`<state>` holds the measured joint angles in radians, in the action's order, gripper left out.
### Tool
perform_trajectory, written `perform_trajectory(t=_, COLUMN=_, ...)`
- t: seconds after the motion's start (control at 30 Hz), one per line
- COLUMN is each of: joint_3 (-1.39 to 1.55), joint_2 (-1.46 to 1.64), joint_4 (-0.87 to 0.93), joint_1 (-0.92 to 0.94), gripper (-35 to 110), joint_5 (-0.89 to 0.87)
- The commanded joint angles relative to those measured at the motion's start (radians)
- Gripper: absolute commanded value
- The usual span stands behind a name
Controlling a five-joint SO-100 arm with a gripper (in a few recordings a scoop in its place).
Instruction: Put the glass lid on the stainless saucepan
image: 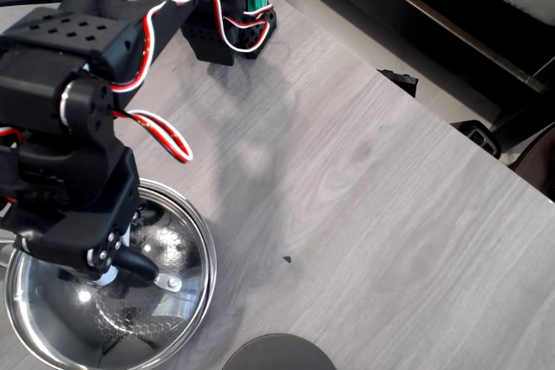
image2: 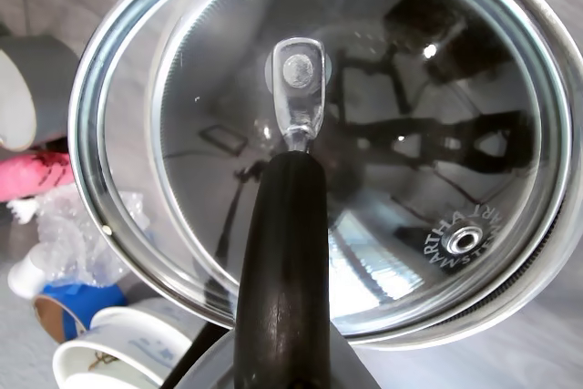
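Glass lid over the stainless saucepan, gripper clamped on its black handle.
I judge the lid at or nearly on the saucepan's rim, slightly off-centre; seating and release remain. Lettering beside the vent hole starts "MARTHA"; the rest I can't read. A dark grey disc lies just beside the saucepan on the bench.

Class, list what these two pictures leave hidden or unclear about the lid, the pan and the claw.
- Claw: overhead, the arm partly covers its fingers, shut on the lid's handle.
- Pan: overhead, left and bottom edges cut it; its handle is unseen.
- Lid seating: wrist view, reflections blur whether the rim rests on the pan.
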<state>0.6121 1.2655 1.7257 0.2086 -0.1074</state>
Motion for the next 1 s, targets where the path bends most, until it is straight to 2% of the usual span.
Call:
perform_trajectory(t=0.0, joint_3=-0.103, joint_2=0.092, joint_4=0.006, joint_1=-0.015, gripper=0, joint_5=-0.014)
perform_trajectory(t=0.13, joint_3=-0.193, joint_2=0.077, joint_4=0.028, joint_1=-0.02, gripper=0, joint_5=-0.015)
perform_trajectory(t=0.63, joint_3=-0.195, joint_2=-0.061, joint_4=0.044, joint_1=0.026, gripper=0, joint_5=-0.008)
perform_trajectory(t=0.97, joint_3=-0.196, joint_2=-0.094, joint_4=-0.028, joint_1=0.037, gripper=0, joint_5=-0.005)
